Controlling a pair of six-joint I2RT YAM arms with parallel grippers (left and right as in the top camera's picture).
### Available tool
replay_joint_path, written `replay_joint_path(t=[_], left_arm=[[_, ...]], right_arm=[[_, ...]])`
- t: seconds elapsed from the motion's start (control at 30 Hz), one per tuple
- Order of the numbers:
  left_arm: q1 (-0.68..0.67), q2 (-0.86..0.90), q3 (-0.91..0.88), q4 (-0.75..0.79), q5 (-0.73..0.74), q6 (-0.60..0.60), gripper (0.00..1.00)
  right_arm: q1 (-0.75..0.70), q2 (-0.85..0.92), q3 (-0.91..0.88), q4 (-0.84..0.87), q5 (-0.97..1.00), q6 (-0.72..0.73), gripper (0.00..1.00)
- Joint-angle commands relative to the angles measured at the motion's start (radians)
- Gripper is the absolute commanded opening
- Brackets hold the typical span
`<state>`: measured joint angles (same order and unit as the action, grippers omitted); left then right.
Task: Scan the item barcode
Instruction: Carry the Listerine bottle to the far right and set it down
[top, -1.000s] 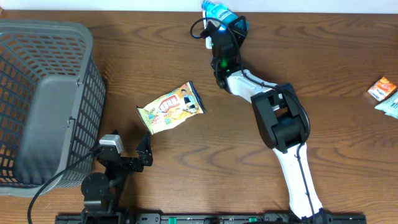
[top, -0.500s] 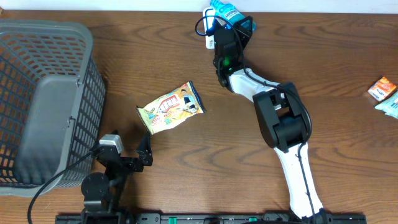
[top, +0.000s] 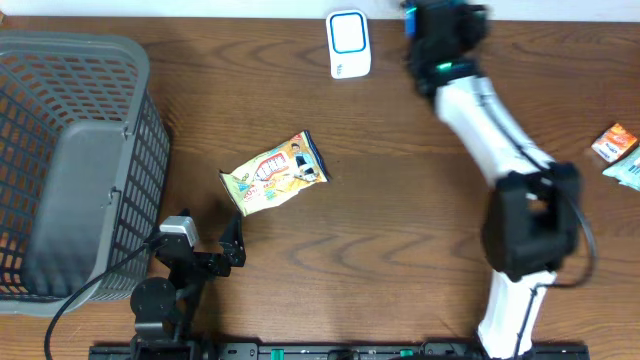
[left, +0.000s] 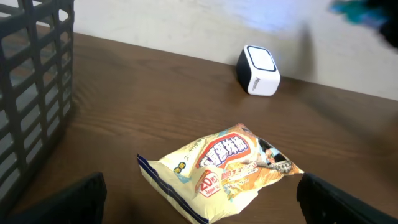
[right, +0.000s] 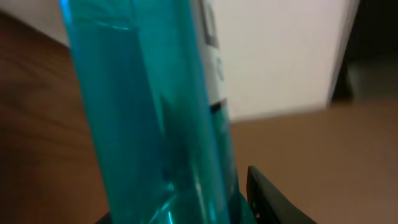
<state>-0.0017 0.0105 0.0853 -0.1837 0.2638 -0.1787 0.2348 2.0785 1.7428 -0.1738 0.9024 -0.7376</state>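
Now your right gripper (top: 443, 22), clamped on the translucent blue plastic bottle (right: 155, 112), has swung right, clear of the small white box scanner (top: 348, 43). Your left gripper (top: 215, 248): jaws apart, idle. Scan pass likely done.

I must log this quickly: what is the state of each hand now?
Left hand: open, holding nothing.
Right hand: closed on the blue bottle.
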Motion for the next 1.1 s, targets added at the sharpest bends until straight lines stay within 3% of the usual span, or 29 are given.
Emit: replay_joint_path(t=[0.0, 0.2, 0.43, 0.6, 0.77, 1.07], left_arm=[[-0.003, -0.006, -0.021, -0.018, 0.012, 0.010, 0.98], [-0.002, -0.006, -0.021, -0.018, 0.012, 0.010, 0.98], [-0.002, -0.006, -0.021, -0.018, 0.012, 0.010, 0.98], [-0.002, -0.006, -0.021, -0.018, 0.012, 0.010, 0.98], [-0.003, -0.006, -0.021, -0.018, 0.012, 0.010, 0.98], [-0.003, -0.006, -0.021, -0.018, 0.012, 0.010, 0.98]], right_arm=[[-0.099, -0.042, 0.023, -0.119, -0.059, 0.306, 0.17], [-0.290, -0.014, 0.001, -0.333, -0.262, 0.576, 0.19], [-0.501, -0.006, -0.095, -0.317, -0.291, 0.662, 0.23], [-0.649, -0.005, -0.166, -0.309, -0.460, 0.766, 0.22], [-0.715, -0.004, -0.209, -0.295, -0.623, 0.830, 0.20], [-0.748, 0.043, -0.249, -0.250, -0.586, 0.830, 0.25]])
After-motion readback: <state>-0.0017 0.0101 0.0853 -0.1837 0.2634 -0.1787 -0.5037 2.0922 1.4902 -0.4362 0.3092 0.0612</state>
